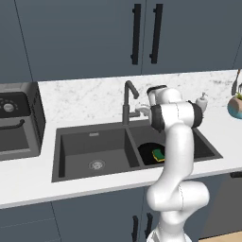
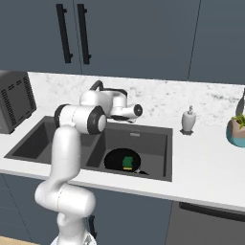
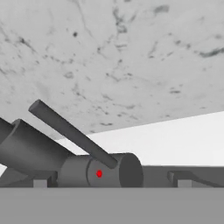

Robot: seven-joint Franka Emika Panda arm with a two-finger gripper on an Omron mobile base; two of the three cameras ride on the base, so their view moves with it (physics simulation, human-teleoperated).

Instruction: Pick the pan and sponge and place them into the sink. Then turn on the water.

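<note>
The black round pan (image 2: 122,161) lies in the sink (image 2: 160,158) under a green-topped sponge (image 2: 128,161); the hand (image 3: 112,177) is released.

Glossy white arm (image 1: 177,156), dark joints

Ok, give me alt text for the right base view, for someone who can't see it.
A white robot arm reaches over a dark double sink, its hand at the tap. A black pan with a green sponge on it lies in the right basin. A soap dispenser stands on the white counter.
</note>
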